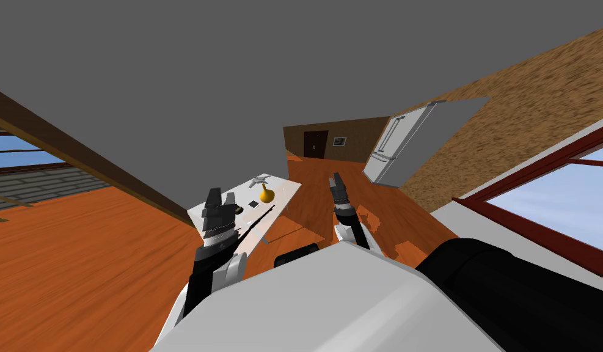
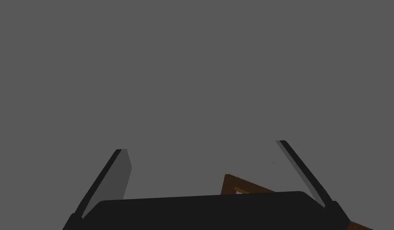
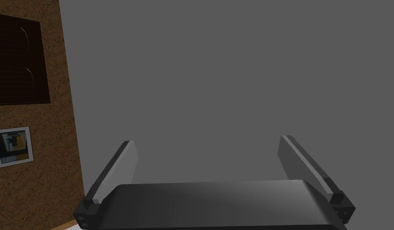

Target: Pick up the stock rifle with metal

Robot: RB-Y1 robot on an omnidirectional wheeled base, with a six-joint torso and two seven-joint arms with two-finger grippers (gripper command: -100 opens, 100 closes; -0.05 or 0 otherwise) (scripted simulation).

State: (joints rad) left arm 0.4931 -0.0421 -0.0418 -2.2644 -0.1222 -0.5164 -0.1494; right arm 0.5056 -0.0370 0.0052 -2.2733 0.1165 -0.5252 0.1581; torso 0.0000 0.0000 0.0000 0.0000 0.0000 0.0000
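rifle point(image 1: 257, 221) matt black; table point(image 1: 285, 190) smooth; floor point(image 1: 80, 263) wood.

A white table point(image 1: 283, 192) is seen standing on an orange wood floor point(image 1: 80, 256). A long, thin dark rifle point(image 1: 255, 225) is laid across its near part. Farther along, a small dark square point(image 1: 253, 204) and a yellow gourd-shaped thing point(image 1: 267, 194) are placed, and a grey plane-like model point(image 1: 258, 181) is set at the far end.

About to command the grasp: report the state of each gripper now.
Left gripper: open, holding nothing.
Right gripper: open, holding nothing.
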